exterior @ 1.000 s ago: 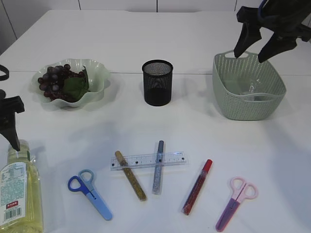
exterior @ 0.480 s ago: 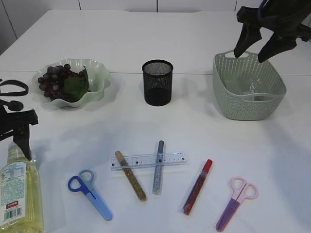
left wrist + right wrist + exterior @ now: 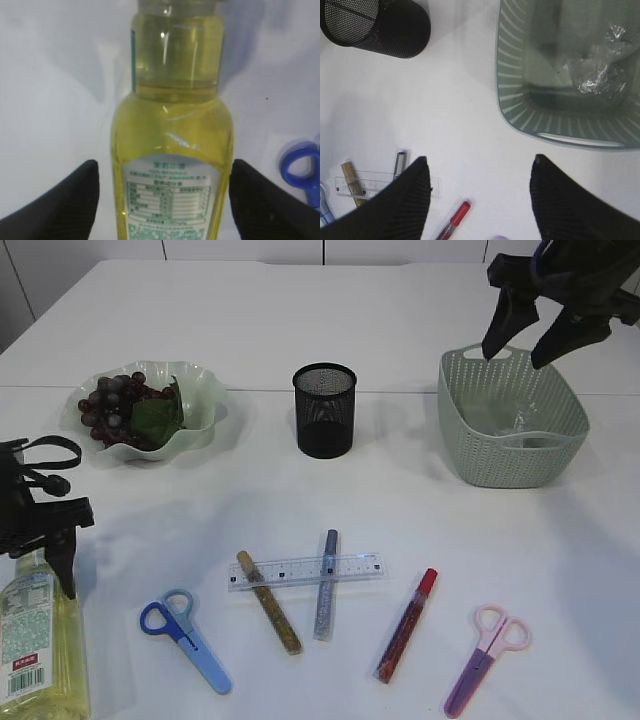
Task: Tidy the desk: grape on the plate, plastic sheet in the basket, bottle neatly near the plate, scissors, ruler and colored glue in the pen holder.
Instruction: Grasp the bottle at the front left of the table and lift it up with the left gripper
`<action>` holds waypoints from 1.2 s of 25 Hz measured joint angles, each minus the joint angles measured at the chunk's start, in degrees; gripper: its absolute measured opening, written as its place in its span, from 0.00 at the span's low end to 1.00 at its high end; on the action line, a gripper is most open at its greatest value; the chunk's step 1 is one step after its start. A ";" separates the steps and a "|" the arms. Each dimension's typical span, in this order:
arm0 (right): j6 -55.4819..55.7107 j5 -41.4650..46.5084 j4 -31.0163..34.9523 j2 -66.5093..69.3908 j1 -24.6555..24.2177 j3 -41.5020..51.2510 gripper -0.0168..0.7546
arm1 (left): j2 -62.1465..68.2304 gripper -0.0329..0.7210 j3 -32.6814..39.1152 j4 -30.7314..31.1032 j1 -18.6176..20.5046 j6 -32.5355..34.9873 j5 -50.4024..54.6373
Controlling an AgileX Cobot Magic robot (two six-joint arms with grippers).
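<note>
While astride the bottle untouching, left tool wide; right tool wide, empty above basket rim.

Grapes in plate rear left; pen holder centre; basket right; ruler front, across glue sticks.

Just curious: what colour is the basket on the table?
Pale green basket, best seen in the exterior view.
</note>
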 joint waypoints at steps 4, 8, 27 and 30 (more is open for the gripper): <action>-0.12 0.00 0.00 0.00 0.00 0.00 0.66 | 1.64 0.82 0.00 -1.82 0.00 1.75 -0.78; -0.12 0.00 0.00 0.00 0.00 0.00 0.66 | 3.90 0.82 0.00 -2.73 0.00 2.65 -1.00; -0.25 0.00 0.00 0.00 0.00 0.00 0.66 | 6.98 0.76 -0.10 -4.83 0.00 5.53 -2.85; -0.25 0.00 0.00 0.00 0.00 0.00 0.66 | 6.98 0.68 -0.23 -4.83 0.00 5.66 -2.85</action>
